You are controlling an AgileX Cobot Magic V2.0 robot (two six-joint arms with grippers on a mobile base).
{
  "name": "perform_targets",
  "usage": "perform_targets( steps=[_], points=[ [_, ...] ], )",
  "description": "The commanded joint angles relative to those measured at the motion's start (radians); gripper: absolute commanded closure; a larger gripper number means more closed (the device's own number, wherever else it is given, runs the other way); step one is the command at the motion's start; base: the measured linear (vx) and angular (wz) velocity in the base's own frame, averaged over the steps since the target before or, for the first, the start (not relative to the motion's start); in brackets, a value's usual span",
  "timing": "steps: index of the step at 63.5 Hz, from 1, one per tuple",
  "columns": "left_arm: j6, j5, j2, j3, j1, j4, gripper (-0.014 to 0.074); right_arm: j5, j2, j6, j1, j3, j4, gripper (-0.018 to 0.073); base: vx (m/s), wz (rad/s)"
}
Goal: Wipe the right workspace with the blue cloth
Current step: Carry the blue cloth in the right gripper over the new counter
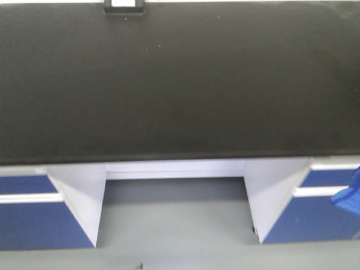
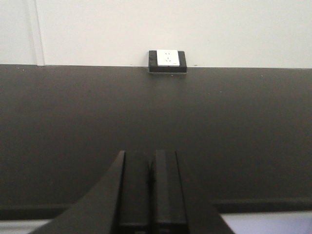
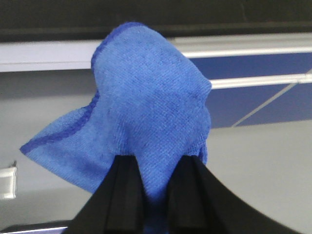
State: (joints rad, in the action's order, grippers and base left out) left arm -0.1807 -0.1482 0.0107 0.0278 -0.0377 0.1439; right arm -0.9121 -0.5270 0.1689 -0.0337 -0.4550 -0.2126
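Note:
The blue cloth [image 3: 148, 112] is bunched between the two black fingers of my right gripper [image 3: 155, 158], which is shut on it. It hangs in the air in front of the cabinet drawers, below the black worktop edge. A corner of the cloth [image 1: 350, 190] shows at the right edge of the front view, below the counter level. My left gripper [image 2: 152, 163] is shut and empty, its fingers pressed together, held over the near edge of the black worktop [image 2: 73, 126]. Neither arm shows in the front view.
The wide black worktop [image 1: 180, 84] fills the front view. A white wall socket in a black frame [image 2: 167, 61] sits at its back edge. Blue drawers with white rails [image 1: 34, 216] stand below on the left and on the right [image 1: 315, 214], with a knee gap between.

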Motion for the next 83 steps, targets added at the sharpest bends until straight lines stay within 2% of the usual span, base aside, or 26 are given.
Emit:
perform_targets(
  steps=[1, 43, 83],
  points=[
    [-0.008, 0.08, 0.016, 0.03, -0.005, 0.001, 0.0602, 0.056, -0.003, -0.008, 0.003, -0.029, -0.018, 0.0564, 0.38, 0.1],
    [-0.008, 0.08, 0.016, 0.03, -0.005, 0.001, 0.0602, 0.056, -0.003, -0.008, 0.003, -0.029, -0.018, 0.0564, 0.28, 0.05],
    [-0.008, 0.08, 0.015, 0.03, -0.004, 0.001, 0.0602, 0.056, -0.007, -0.008, 0.002, -0.029, -0.019, 0.0564, 0.08, 0.02]
  ],
)
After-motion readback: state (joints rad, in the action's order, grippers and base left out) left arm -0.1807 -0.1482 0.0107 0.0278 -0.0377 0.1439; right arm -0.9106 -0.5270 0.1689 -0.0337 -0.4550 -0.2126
